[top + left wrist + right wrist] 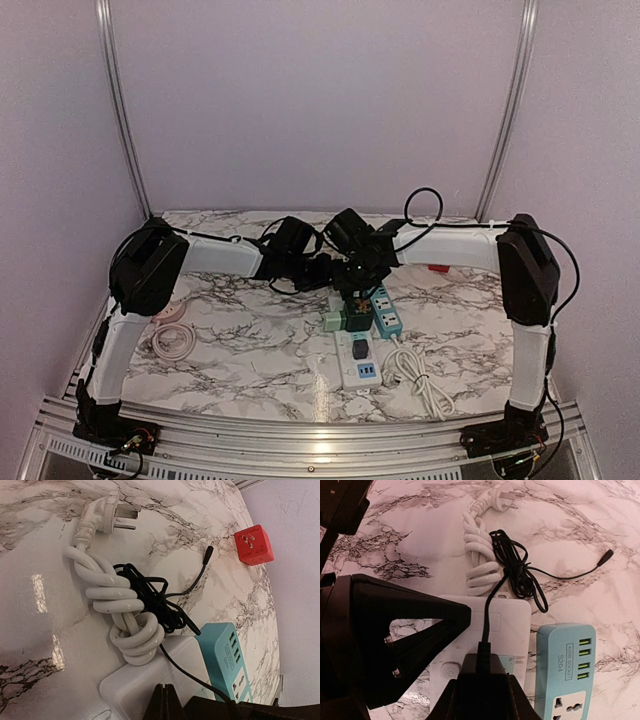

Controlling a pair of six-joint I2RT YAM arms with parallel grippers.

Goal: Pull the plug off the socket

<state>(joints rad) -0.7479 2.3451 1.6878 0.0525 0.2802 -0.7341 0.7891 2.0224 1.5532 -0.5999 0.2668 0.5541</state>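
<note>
While my right pincer point(482, 695) is clamped on the black plug point(480, 661), low in the frame over the white strip point(512, 617), my left pincer point(166, 701) is pressed together; if it slips, I'd lift the strip too.

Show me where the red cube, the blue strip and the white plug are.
red cube point(254, 545), left wrist view, middle of its top face.
blue strip point(565, 672), right wrist view, middle of its top.
white plug point(495, 500), right wrist view, its body.

White power strip point(360, 362) on marble table point(250, 350)
</note>
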